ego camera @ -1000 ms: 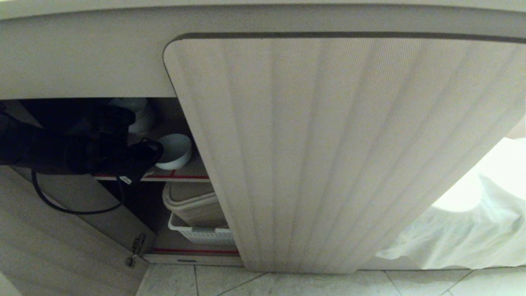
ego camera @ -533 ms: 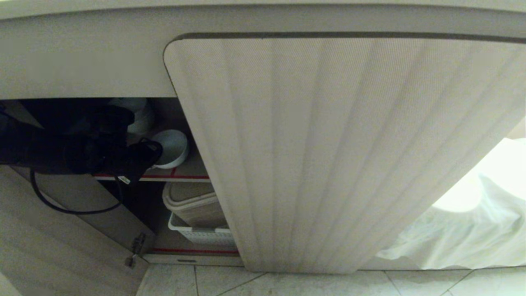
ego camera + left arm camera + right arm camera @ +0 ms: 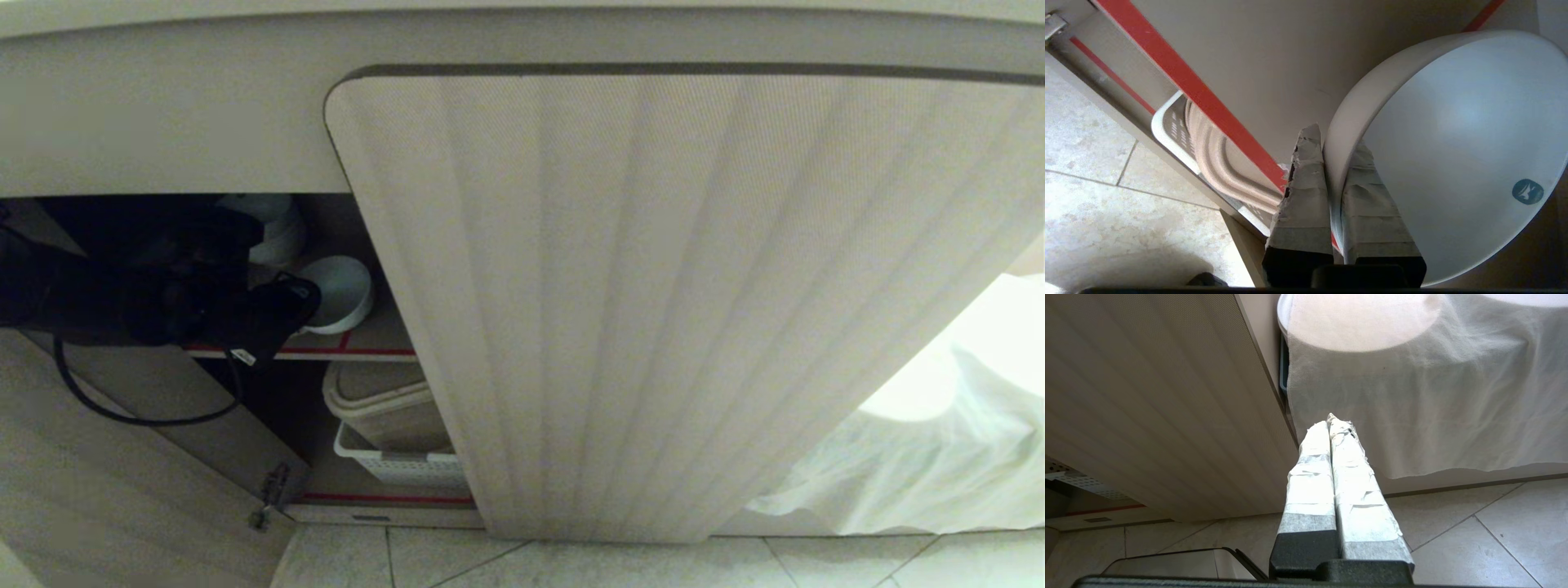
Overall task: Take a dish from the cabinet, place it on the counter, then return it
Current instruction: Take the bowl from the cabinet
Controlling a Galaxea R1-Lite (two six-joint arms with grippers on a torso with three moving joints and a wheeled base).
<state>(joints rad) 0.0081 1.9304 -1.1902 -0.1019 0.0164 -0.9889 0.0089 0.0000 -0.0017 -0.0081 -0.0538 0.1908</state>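
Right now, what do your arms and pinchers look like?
My left arm is bulky and black, with a thin black cable looping beneath it and a small white tag. Both the left gripper and the right gripper have two long tapered fingers wrapped in wrinkled whitish tape, frayed at the tips, on black bases.

Narrow way into the cabinet (image 3: 204,122)

The opening is bounded on the right by a shut fluted door (image 3: 669,310) and on the left by the swung-out door (image 3: 98,482). The upper shelf (image 3: 367,349) is largely taken up by the left arm (image 3: 122,294), the bowl (image 3: 343,292) and white pots (image 3: 273,224) behind. Below, room is filled by a basket (image 3: 392,465).
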